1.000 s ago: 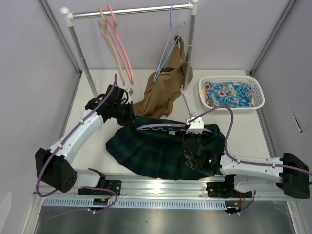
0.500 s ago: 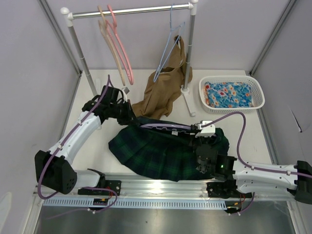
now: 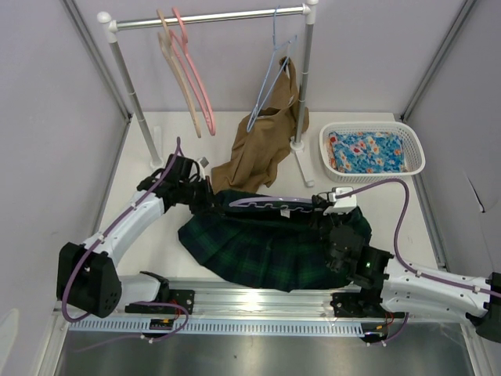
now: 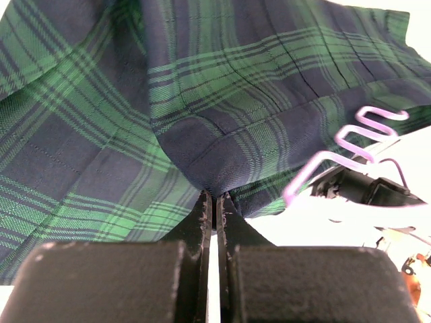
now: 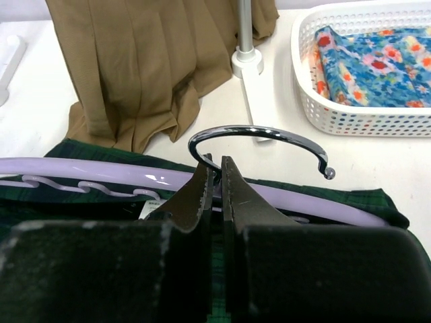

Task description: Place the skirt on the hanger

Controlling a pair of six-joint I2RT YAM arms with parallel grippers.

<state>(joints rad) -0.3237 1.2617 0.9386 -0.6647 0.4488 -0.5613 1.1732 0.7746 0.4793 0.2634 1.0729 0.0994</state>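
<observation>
My left claw (image 4: pixel 214 196) is pinched tight on a fold of the plaid skirt (image 3: pixel 258 247), jaws closed to a sliver with the green and navy cloth bunched between the tips and spreading away from them across the left wrist view. The skirt lies spread on the table (image 3: pixel 149 243) in its near middle, its lower hem close to the near edge; my left grip is at its far-left corner. My right claw (image 5: pixel 215 168) is closed on the neck of the lavender hanger (image 3: pixel 274 202), just below the metal hook (image 5: pixel 256 131), which arcs over my fingertips and ends in a small knob toward the table's right side. The hanger extends along the skirt's far edge, its wavy bar running from my right claw toward my left, held up off the table; whether any cloth passes through it I cannot tell. Just beyond the skirt's far edge a tan-brown garment (image 3: pixel 262 149) droops from a thin blue hanger (image 3: pixel 270 78) down to the table, its hem touching the plaid. Toward the far-right corner a white basket (image 3: pixel 415 153) holds a blue floral cloth (image 3: pixel 366 151). Pink (image 3: pixel 192 70) and tan (image 3: pixel 174 70) hangers hang from the rail (image 3: pixel 211 17) at the far edge.
</observation>
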